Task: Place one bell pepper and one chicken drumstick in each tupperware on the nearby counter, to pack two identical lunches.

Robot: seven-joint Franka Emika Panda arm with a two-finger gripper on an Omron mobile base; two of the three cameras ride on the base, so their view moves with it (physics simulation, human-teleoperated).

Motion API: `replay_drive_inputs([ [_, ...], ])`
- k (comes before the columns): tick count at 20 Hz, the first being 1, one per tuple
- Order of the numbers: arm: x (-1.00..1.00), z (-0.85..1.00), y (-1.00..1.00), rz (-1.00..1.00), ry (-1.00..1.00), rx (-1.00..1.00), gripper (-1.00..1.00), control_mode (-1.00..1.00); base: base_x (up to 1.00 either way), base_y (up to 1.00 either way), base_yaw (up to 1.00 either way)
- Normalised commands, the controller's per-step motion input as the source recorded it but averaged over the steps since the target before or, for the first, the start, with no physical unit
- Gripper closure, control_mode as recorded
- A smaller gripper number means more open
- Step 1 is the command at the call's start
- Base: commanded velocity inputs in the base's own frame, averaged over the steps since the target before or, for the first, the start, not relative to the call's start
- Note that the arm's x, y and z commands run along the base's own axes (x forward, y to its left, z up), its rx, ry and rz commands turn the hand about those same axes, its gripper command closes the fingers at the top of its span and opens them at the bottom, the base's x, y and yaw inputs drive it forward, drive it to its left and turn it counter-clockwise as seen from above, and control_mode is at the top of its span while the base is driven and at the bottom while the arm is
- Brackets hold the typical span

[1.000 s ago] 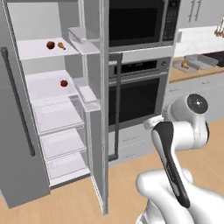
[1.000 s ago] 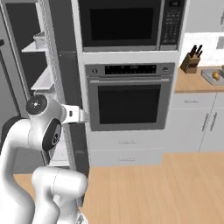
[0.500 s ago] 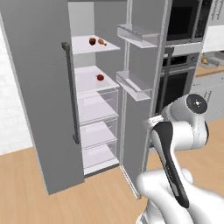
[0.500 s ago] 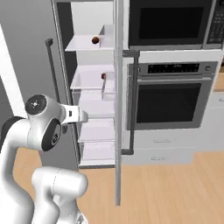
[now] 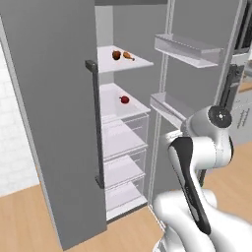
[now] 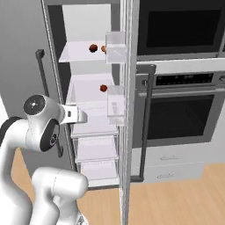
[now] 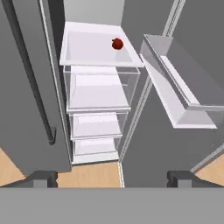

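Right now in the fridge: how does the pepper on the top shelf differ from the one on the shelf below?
The upper bell pepper looks darker, brownish-red; the lower bell pepper is brighter red. The upper one has a chicken drumstick close beside it; whether they touch can't be told. The lower one sits alone on its shelf. Both are small, roundish, and rest on white shelves inside the open fridge, untouched by the gripper.

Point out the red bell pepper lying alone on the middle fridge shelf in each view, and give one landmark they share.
Left base view: the bell pepper sits slightly above centre, on the white shelf.
Right base view: the same pepper is left of centre, just left of the clear door bin.
Hand view: it lies near the top, on the far shelf.
Shared landmark: the clear drawers directly beneath that shelf.
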Motion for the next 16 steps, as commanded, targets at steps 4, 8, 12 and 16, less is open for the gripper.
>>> replay_drive_inputs([
  [4,0.00,0.00,0.00,0.00,0.00,0.00,-1.00,1.00,0.93,0.26,-0.17],
  [8,0.00,0.00,0.00,0.00,0.00,0.00,-1.00,1.00,0.84,0.00,-0.16],
  [12,0.00,0.00,0.00,0.00,0.00,0.00,-1.00,1.00,0.74,0.00,-0.12],
  [16,0.00,0.00,0.00,0.00,0.00,0.00,-1.00,1.00,0.67,-0.01,-0.08],
])
